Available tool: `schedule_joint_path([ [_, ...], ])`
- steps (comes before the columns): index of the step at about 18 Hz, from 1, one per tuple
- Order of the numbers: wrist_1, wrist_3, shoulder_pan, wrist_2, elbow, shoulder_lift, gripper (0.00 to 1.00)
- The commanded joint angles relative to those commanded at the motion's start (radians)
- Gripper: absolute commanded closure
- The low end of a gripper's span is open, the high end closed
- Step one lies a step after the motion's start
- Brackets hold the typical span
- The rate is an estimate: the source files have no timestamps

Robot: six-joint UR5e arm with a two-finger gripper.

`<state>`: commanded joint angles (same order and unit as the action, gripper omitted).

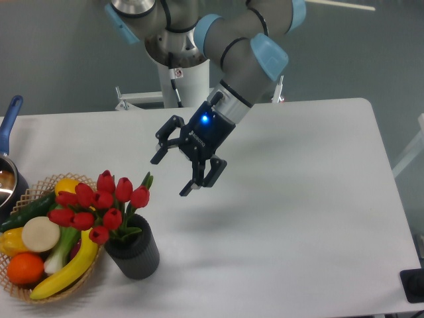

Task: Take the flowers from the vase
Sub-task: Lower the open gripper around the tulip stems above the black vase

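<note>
A bunch of red tulip flowers point(98, 205) on green stems stands upright in the dark ribbed vase point(136, 252) at the table's front left. My gripper point(171, 175) hangs in the air to the upper right of the blooms, its fingers spread open and empty. It is tilted down to the left, and a small gap separates its lower fingertip point(185, 191) from the nearest tulip and leaf.
A wicker basket point(13, 281) with a banana, an orange, a cucumber and other produce sits right against the vase on its left. A pot with a blue handle point(9, 120) stands at the left edge. White table point(298, 218) stretches to the right.
</note>
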<state>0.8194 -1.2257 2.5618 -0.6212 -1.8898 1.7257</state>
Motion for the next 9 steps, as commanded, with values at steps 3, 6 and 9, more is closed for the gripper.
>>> schedule_joint_path([
  [3, -0.055, 0.005, -0.015, -0.002, 0.0, 0.023, 0.0],
  [6, -0.077, -0.003, -0.034, -0.035, 0.005, 0.041, 0.0],
  [9, -0.082, 0.005, -0.066, -0.046, 0.035, 0.077, 0.0],
])
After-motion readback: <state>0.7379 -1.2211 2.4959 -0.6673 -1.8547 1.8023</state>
